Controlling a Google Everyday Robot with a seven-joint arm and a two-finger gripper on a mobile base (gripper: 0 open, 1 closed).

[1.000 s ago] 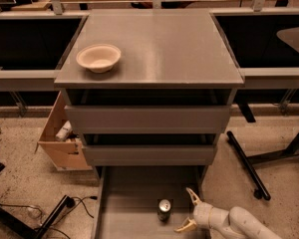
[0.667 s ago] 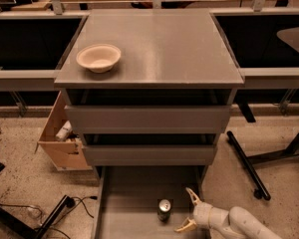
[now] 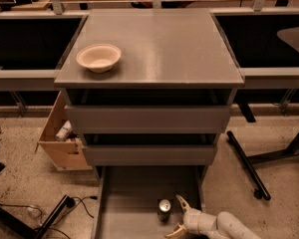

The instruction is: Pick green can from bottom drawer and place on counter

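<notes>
Green can [image 3: 164,209] stands upright on the floor of the open bottom drawer [image 3: 132,203], the only thing in it. The gripper [image 3: 176,216] sits just right of the can, fingers spread wide and holding nothing. An off-centre close could tip the can, and a steep lift could strike the drawer above. On the desk [image 3: 159,44], the cream bowl [image 3: 98,57] is empty.

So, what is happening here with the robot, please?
The robot's arm reaches low into the open bottom drawer. Its gripper is open, right beside the green can, which stands upright on the drawer floor and is not yet grasped. On the counter above sits a cream bowl.
</notes>
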